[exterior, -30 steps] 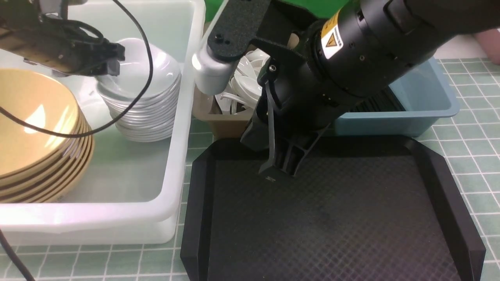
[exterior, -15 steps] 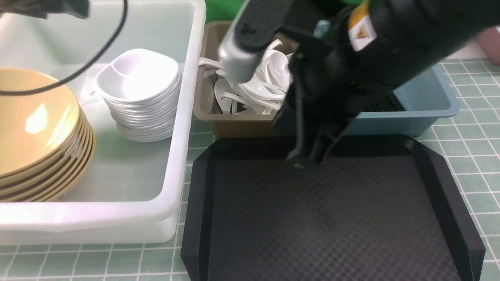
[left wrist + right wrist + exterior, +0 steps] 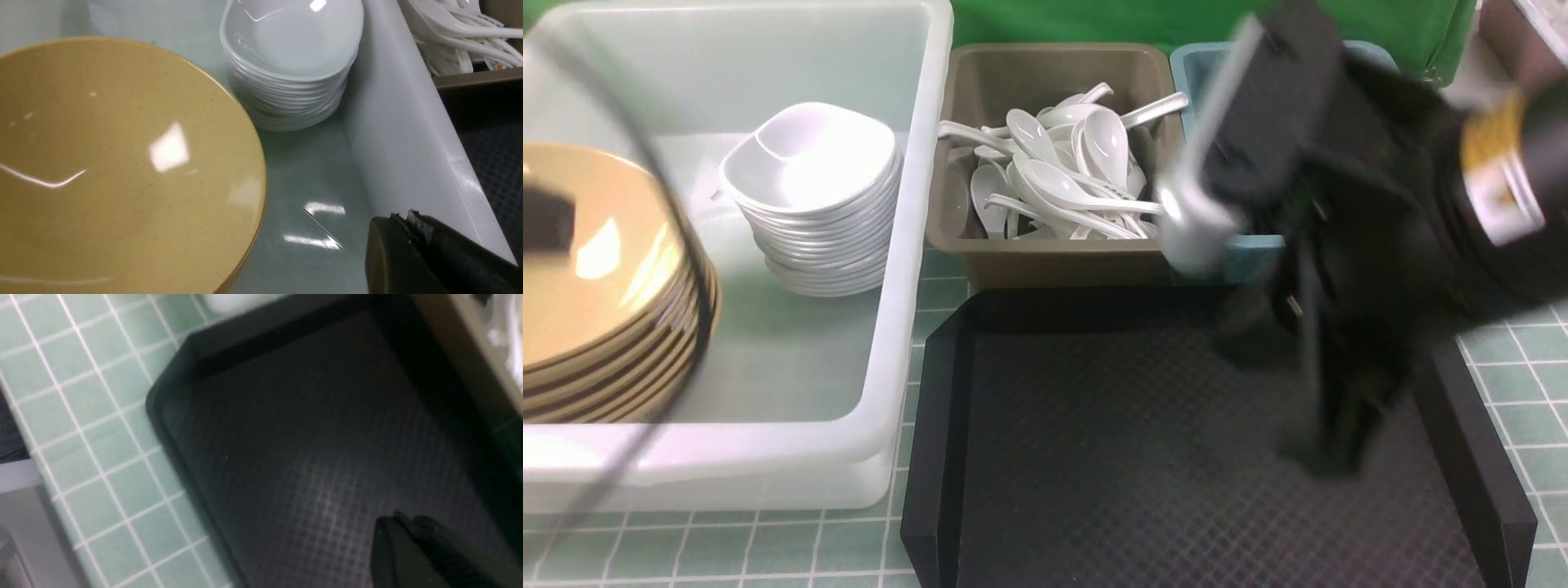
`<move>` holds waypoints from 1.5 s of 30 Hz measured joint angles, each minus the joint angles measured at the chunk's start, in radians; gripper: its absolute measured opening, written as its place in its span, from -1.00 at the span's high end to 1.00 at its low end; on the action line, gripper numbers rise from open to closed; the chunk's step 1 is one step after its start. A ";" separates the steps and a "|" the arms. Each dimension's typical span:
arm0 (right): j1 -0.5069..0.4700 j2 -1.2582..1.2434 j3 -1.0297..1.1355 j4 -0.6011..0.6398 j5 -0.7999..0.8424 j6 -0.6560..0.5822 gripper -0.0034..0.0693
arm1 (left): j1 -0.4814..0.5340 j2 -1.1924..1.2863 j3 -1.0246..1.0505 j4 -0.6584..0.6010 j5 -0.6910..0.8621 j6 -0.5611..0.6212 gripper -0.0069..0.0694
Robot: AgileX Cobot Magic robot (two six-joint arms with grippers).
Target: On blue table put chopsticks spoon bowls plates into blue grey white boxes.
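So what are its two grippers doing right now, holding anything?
Left gripper: closed, holding nothing, by the tan bowls.
Right gripper: fingertips look together, nothing seen in them, over the black tray.

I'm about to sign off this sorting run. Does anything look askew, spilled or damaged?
Nothing looks spilled or damaged. The white bowls lean in their stack inside the large white box, and the spoons lie jumbled in the grey-brown box, some handles poking over its rim.
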 joint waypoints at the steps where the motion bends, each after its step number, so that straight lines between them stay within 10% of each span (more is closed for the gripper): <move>1: 0.000 -0.026 0.041 0.000 -0.018 0.005 0.68 | 0.000 -0.049 0.048 0.000 -0.045 0.005 0.81; 20: 0.000 -0.631 0.535 0.173 -0.654 0.000 0.63 | 0.000 -0.626 0.600 0.000 -0.388 0.022 0.81; 45: 0.000 -0.658 0.580 0.148 -0.701 0.000 0.75 | 0.000 -0.631 0.714 0.000 -0.338 0.026 0.81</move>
